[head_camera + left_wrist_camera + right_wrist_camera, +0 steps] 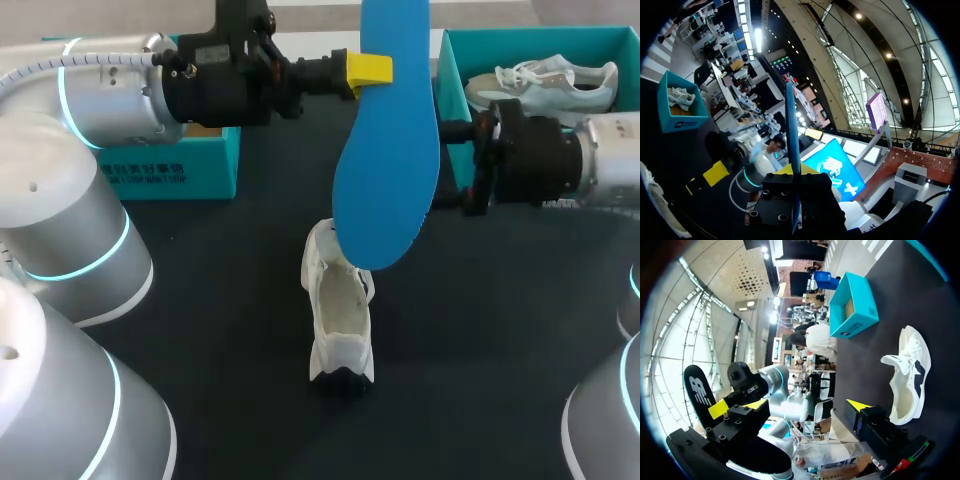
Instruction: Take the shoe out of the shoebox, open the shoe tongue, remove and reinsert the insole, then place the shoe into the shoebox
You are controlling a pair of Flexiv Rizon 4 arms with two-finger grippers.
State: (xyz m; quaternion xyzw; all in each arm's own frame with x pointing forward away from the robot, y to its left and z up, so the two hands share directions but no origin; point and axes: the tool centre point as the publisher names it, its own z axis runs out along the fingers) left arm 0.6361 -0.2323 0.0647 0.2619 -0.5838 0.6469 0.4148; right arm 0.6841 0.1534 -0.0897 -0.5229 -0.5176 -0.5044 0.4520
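Left gripper pinches the blue insole high up, its wide end hanging just over the white shoe at mid-table. Right gripper is spread and empty beside the insole. The floppy end may fold on the collar or tip the unbraced shoe. The table lies open around it. The teal shoebox at the far-left edge stands well apart.
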